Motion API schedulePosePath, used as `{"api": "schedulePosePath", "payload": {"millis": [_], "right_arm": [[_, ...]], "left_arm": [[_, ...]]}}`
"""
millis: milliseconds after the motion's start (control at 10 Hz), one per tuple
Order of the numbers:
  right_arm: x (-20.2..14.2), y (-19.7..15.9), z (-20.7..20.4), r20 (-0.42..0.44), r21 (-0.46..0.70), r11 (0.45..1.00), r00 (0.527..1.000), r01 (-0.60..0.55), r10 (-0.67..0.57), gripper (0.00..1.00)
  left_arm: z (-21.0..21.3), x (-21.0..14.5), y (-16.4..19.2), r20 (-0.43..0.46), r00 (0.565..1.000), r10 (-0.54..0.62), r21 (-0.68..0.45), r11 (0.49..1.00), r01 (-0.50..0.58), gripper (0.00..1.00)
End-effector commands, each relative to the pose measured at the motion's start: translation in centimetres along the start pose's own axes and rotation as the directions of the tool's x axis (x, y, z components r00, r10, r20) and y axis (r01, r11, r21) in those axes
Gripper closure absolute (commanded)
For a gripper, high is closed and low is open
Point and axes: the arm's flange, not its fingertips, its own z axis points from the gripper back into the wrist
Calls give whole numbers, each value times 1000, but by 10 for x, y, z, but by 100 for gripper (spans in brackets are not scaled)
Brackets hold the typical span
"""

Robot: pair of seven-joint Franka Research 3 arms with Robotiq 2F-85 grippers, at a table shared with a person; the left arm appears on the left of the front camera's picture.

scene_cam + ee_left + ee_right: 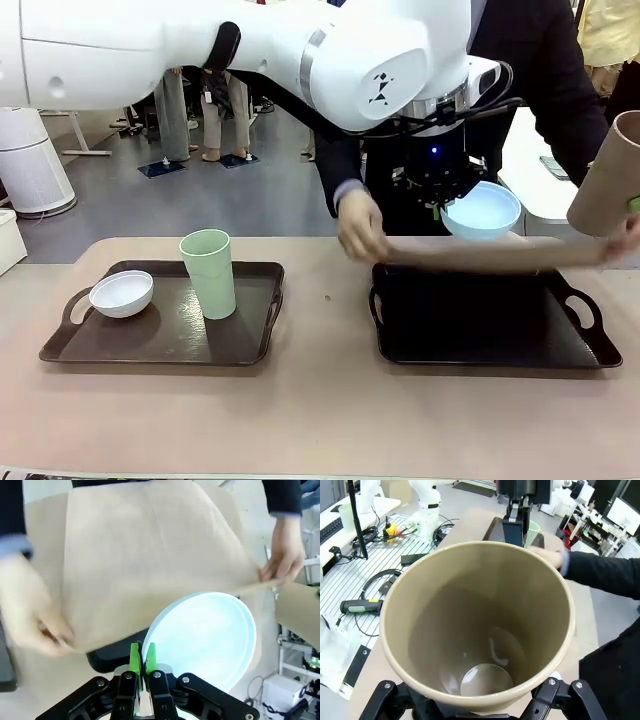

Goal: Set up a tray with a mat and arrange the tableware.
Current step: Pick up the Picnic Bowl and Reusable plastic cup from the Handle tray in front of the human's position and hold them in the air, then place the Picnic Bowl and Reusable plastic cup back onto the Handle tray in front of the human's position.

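Two pieces aloft: left hand (142, 656) pinches light blue bowl (482, 210) by rim above right tray (480, 335); right hand (475, 707) grips tan cup (605, 180) off its right end. Person spreading mat (480, 255) there. Next: wait, then lower bowl onto mat.

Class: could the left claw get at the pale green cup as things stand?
Probably not yet: the left claw is shut on the light blue bowl, though the pale green cup stands unobstructed.

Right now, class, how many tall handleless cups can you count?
2. The pale green cup stands upright on the left dark brown tray, beside a small white bowl; the tan-brown cup is held aloft at the front view's right edge.
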Motion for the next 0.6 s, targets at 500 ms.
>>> {"api": "schedulePosePath", "payload": {"millis": [500], "right_arm": [[-2, -1, -1, 9, -4, 1000, 1000, -7, 7, 75]], "left_arm": [[-2, 1, 1, 2, 1000, -2, -4, 1000, 2, 100]]}}
